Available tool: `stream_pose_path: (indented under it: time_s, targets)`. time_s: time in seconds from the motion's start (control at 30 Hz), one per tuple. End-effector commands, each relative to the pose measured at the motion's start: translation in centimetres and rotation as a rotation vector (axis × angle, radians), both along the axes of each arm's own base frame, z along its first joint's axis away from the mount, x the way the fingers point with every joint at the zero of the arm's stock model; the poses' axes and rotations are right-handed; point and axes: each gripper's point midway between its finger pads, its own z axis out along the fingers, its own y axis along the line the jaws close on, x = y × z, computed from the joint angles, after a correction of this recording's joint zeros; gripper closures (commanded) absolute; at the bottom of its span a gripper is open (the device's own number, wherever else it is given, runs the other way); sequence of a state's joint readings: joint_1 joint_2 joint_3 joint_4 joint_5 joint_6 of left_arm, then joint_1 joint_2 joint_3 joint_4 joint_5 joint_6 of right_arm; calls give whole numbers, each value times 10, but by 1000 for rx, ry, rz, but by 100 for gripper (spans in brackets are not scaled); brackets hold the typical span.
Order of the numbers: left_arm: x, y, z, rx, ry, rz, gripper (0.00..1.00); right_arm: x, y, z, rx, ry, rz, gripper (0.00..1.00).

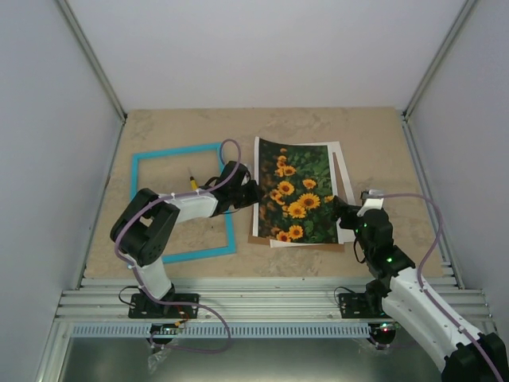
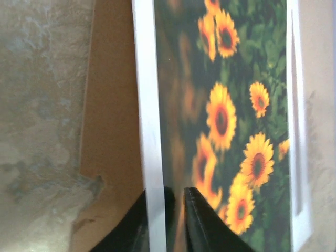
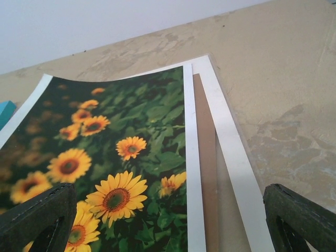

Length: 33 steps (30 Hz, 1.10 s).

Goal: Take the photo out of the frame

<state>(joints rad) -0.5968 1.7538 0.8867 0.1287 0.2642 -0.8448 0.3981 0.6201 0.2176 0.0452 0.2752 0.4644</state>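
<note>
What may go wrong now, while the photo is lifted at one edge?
1. The left gripper is opening at the thin photo's left edge, and the sheet bows; it may crease or slip out.
2. The white mat and brown backing board lie loose and askew under it; pulling sideways may drag them.
3. The open right gripper hangs over the middle of the right edge; lowering it may crumple the print.
</note>
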Motion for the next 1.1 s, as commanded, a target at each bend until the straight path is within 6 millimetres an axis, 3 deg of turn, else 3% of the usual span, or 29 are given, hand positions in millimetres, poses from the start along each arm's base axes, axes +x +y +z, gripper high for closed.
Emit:
stream_pose_path:
  time_s: [0.0,0.2,0.37,0.53,0.67,0.73,0.83,0.93,1.07]
  targets:
    - [8,8,10,46,-40,31,78,2,7,15,6,-44,36,2]
    - [9,30,36,82,-108,92,52,-2,13,24,38,-42,72,2]
    - [1,79,65,77,-178,195,34,-7,17,41,58,-41,102,2]
    - [-30,134,113,140,-306,309,14,-12,16,72,46,-44,108,2]
    - [-59,180,167,160,-451,447,1,-18,9,92,24,-70,95,2]
    - [-77,201,196,127,-535,516,1,-21,5,98,19,-91,79,2]
    - [-99,221,224,71,-635,577,1,-25,-3,101,21,-120,49,2]
    - [-112,236,228,29,-675,640,1,-29,-6,104,35,-148,38,2]
    - [-114,242,210,-14,-675,688,1,-30,-9,104,43,-167,25,2]
